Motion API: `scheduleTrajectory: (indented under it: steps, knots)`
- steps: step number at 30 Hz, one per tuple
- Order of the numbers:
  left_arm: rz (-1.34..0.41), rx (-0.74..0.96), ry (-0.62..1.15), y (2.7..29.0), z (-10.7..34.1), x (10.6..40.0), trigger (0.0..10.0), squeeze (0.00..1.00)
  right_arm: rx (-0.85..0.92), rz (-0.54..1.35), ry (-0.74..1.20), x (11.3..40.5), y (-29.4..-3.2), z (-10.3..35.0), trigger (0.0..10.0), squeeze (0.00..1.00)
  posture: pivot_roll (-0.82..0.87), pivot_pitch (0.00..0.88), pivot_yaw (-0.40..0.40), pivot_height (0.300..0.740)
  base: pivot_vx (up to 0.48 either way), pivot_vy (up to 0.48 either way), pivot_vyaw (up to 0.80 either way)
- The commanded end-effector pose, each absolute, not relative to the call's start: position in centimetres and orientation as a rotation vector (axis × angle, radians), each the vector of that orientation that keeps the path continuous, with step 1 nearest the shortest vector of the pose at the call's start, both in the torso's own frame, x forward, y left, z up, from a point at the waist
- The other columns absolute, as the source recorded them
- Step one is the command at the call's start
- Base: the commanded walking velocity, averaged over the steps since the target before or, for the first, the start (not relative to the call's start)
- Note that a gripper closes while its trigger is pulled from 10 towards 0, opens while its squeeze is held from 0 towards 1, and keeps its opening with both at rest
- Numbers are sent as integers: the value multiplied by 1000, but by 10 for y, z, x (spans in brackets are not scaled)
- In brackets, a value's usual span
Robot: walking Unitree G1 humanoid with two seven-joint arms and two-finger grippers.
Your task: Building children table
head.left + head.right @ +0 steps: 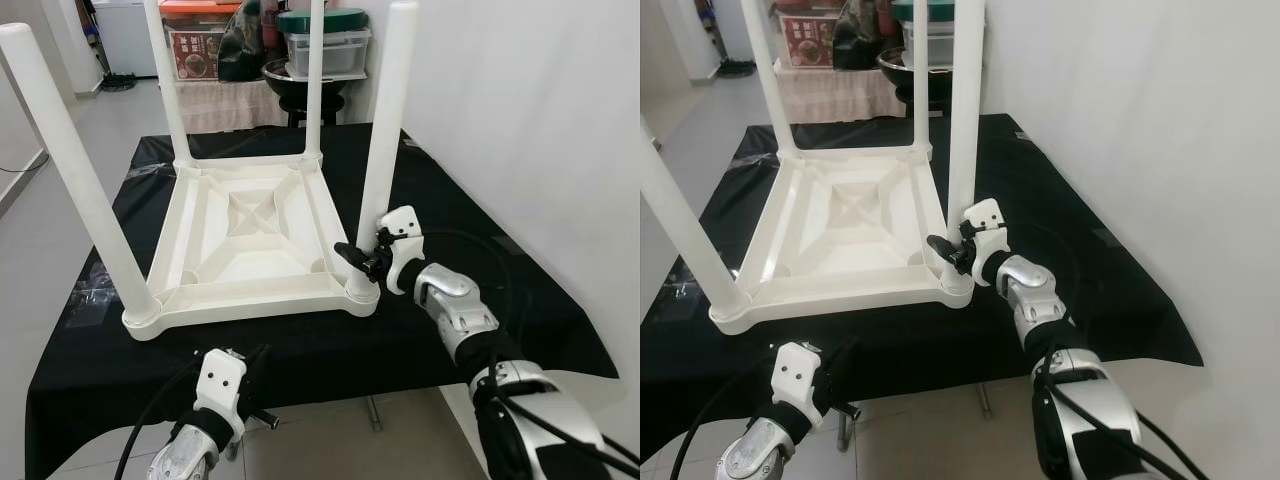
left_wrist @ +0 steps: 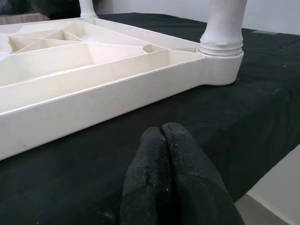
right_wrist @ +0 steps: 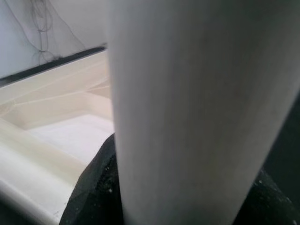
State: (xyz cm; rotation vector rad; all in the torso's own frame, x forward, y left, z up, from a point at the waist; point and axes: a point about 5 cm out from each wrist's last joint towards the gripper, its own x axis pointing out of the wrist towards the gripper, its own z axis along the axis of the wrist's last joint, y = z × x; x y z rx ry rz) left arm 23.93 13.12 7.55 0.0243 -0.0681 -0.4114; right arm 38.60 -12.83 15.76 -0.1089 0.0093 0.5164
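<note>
A white plastic children's table (image 1: 245, 230) lies upside down on a black cloth (image 1: 450, 230), with its legs pointing up. My right gripper (image 1: 368, 258) is at the base of the near right leg (image 1: 385, 120), shut on it. In the right wrist view that leg (image 3: 197, 108) stands between the two black fingers (image 3: 91, 192). My left gripper (image 2: 161, 130) is shut on nothing. It hovers low at the cloth's front edge, just before the tabletop's near rim (image 2: 93, 103). The near left leg (image 1: 75, 170) leans outward.
A white wall (image 1: 520, 100) runs close along the right side. Behind the work surface stand a clear storage box (image 1: 325, 50), a dark round stool (image 1: 300, 85) and other clutter. Grey floor (image 1: 40, 230) lies to the left and below the cloth's front edge.
</note>
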Motion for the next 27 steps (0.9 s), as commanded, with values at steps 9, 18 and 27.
scheduleTrajectory:
  steps: [9,18,27]
  knots:
    - [-422,26,-48,132,72,240,10000,0,-159,262,161,344,-71,91,0,0,79,15,-42,740,0,0,0]
    - [-404,27,-57,133,73,241,10000,0,-152,340,107,358,-68,113,10000,1000,81,14,-46,740,0,0,0]
    - [-407,24,-58,131,73,242,10000,0,-116,569,-6,372,-66,153,10000,1000,85,14,-51,740,0,0,0]
